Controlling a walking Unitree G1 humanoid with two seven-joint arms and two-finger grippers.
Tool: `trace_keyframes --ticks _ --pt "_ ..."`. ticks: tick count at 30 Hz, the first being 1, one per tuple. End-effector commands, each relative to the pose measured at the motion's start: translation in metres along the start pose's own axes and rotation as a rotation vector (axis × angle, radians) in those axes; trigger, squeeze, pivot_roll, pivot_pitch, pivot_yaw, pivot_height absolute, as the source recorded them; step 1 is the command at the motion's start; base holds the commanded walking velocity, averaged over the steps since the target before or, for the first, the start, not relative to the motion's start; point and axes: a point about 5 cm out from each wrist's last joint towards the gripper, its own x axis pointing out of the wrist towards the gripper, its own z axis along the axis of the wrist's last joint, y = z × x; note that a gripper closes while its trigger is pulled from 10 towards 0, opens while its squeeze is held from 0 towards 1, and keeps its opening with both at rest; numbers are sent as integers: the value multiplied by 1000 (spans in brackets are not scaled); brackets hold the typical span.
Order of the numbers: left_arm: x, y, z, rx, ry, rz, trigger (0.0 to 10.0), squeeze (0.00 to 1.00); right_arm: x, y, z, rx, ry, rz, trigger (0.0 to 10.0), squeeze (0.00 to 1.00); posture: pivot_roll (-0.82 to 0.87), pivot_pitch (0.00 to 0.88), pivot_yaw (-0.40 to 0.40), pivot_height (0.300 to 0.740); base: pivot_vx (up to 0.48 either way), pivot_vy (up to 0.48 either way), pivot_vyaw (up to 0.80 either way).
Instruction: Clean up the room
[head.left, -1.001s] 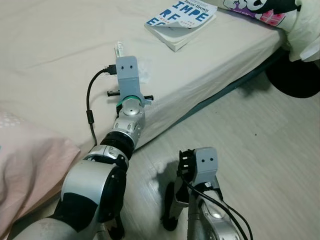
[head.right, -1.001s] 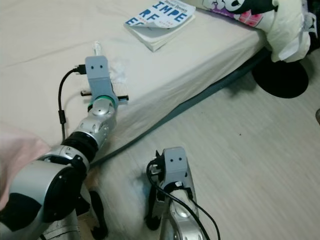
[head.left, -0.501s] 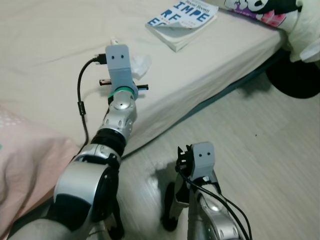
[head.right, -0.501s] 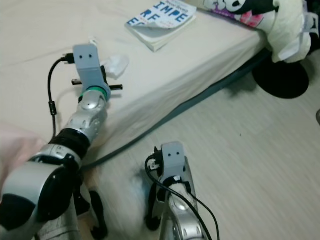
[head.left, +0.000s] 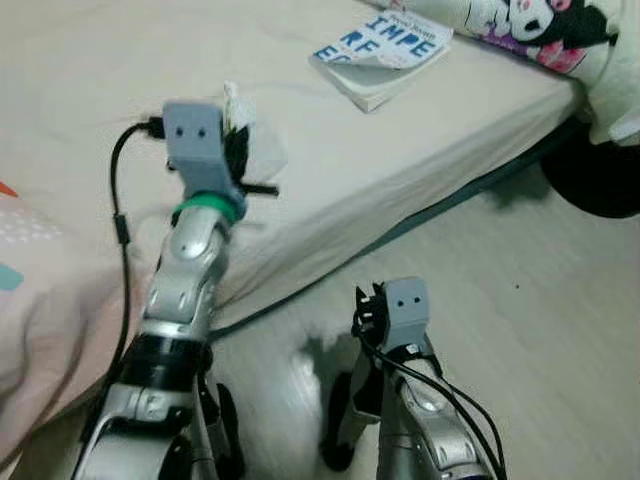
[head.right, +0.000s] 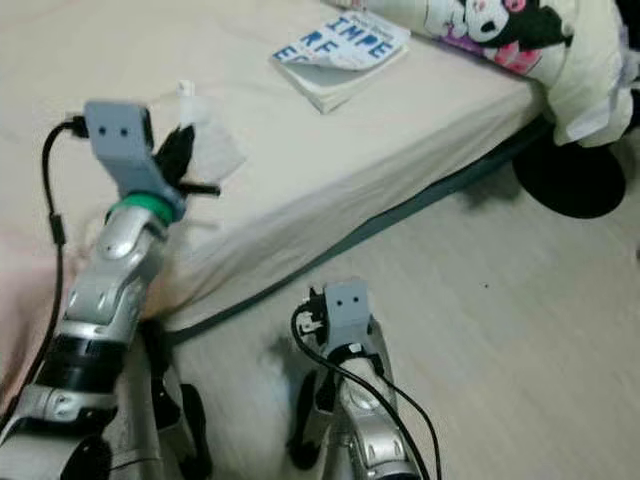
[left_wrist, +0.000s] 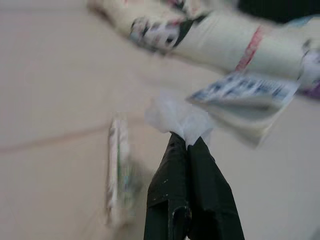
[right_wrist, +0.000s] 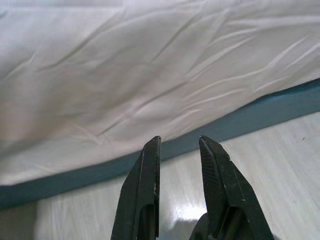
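**Left tool lifts a crumpled tissue off the bed**

The left tool (left_wrist: 187, 145) is clamped on a crumpled white tissue (left_wrist: 177, 120), pinching one edge so the wad hangs free above the bed (head.left: 90, 80), a hold that suits carrying it off as rubbish. Just beside it on the sheet lies a small flat packet (left_wrist: 117, 165), too blurred to identify. Farther right, a paperback book (head.left: 385, 55) rests near the mattress edge, and a printed plush cushion (head.right: 480, 30) lies beyond it. The right tool (right_wrist: 177, 150) hangs low over the floor (head.right: 520, 300) by the bed's side, its fingers slightly parted and empty. I see no bin or other container.
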Motion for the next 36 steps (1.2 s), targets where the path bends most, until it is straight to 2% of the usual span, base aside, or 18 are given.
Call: trace_keyframes --ticks 1,5,6,10,11,15,17,18,20,21,23,26,31,36 --pt "4 -3 -14 13 50 42 10000 0 -7 -2 -12 2 43 -8 10000 0 -66 281 52 520 0 0 0" --pt "6 -8 -16 31 70 50 10000 0 -7 -4 -12 1 39 -13 10000 0 -63 281 53 520 0 0 0" --pt "10 -15 -28 50 134 90 10000 0 -8 -5 -13 0 40 -20 10000 0 -74 283 59 520 0 0 0" --pt "10 -25 -40 75 206 104 10000 0 -10 -5 -13 0 37 -27 10000 0 -90 281 64 520 0 0 0" --pt "7 -26 -39 41 193 64 10000 0 -11 -7 -11 9 21 -43 10000 0 -83 262 66 520 0 0 0" --pt "2 -24 -33 -7 162 7 10000 0 -13 -9 -8 20 2 -61 10000 0 -80 256 65 520 0 0 0" --pt "-16 -5 -23 26 107 -45 10000 0 -15 -13 6 26 -63 -73 10000 0 -61 196 54 520 0 0 0" --pt "-16 -5 -23 26 107 -45 10000 0 -15 -13 6 26 -63 -73 10000 0 -61 196 54 520 0 0 0" --pt "-37 18 -15 133 80 -107 10000 0 -17 -20 25 13 -138 -77 10000 0 -53 147 36 520 0 0 0" --pt "-37 18 -15 133 80 -107 10000 0 -17 -20 25 13 -138 -77 10000 0 -53 147 36 520 0 0 0" --pt "-50 31 -14 208 106 -152 10000 0 -16 -26 37 4 -178 -91 10000 0 -51 134 31 520 0 0 0" --pt "-59 46 -27 231 193 -131 10000 0 -13 -40 48 -65 -212 -125 10000 0 -40 106 26 520 0 0 0" --pt "-59 47 -36 208 240 -104 10000 0 -9 -49 51 -74 -223 -165 10000 0 -41 93 31 530 0 0 0" --pt "-51 29 -38 157 244 -128 10000 0 -3 -54 53 -65 -222 -183 10000 0 -48 65 34 550 0 0 0"
